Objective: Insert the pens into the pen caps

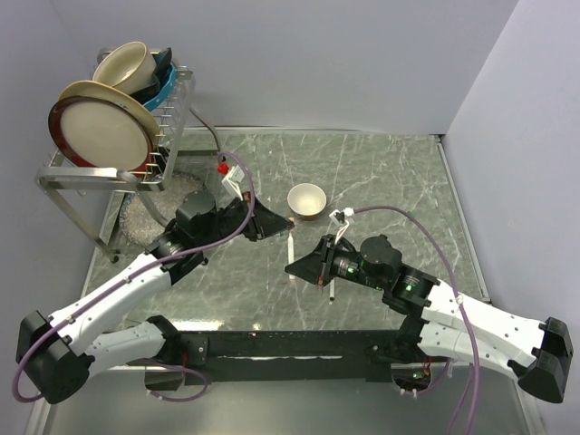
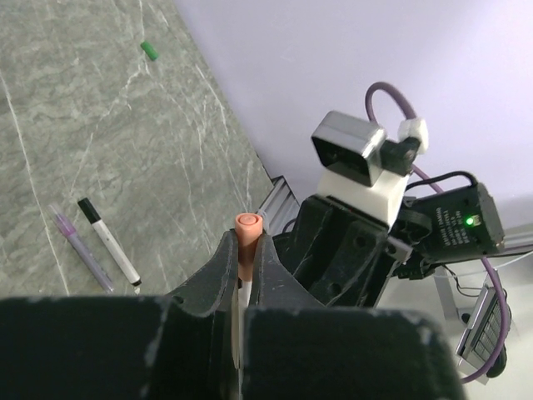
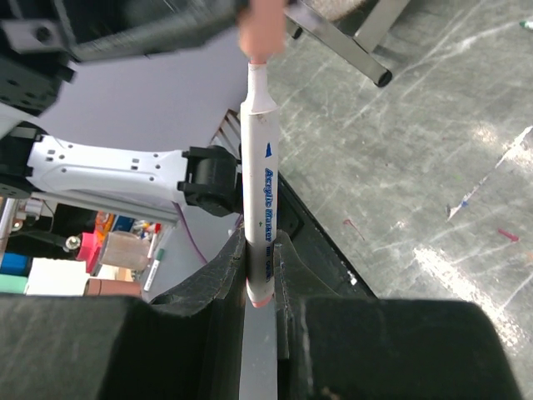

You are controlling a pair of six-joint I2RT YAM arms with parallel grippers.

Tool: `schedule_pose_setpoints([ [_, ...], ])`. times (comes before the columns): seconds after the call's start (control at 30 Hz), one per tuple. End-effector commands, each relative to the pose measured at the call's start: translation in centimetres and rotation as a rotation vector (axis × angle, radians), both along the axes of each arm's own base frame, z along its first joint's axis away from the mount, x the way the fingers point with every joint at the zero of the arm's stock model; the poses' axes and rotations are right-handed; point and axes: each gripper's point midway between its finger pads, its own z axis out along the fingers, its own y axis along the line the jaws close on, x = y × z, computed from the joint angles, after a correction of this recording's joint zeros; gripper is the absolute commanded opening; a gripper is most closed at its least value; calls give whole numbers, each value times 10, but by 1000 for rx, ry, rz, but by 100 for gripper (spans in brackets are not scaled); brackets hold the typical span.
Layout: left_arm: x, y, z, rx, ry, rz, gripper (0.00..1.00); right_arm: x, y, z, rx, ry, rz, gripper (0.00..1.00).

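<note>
Though near bowl (image 1: 306,200), loose pen (image 1: 291,254) apart.

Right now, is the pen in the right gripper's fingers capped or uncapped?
Partly capped: the pen's tip is in the red cap that the left gripper holds, but its white neck shows below it.

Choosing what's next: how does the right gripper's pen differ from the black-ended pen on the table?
The gripped pen is clamped in the right gripper, off the table; the black-ended pen lies flat, untouched. The gripped pen's end is pink-red, the other's black. Both have slim white barrels.
</note>
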Motion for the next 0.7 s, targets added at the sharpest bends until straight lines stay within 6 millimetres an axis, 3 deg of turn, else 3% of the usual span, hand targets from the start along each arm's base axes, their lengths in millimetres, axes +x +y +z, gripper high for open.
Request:
schedule_pose_setpoints([
  [0.0, -9, -1, 16, -54, -46, -20, 1, 2, 1, 37, 73, -62, -9, 0],
  [0.27, -15, -1, 17, -57, -48, -21, 1, 7, -5, 37, 72, -62, -52, 0],
  [0.5, -27, -6, 7, -89, -27, -60, 1, 14, -12, 51, 98, -89, -110, 0],
  [0.67, -37, -11, 12, -115, -33, -86, 1, 23, -20, 59, 116, -92, -181, 0],
])
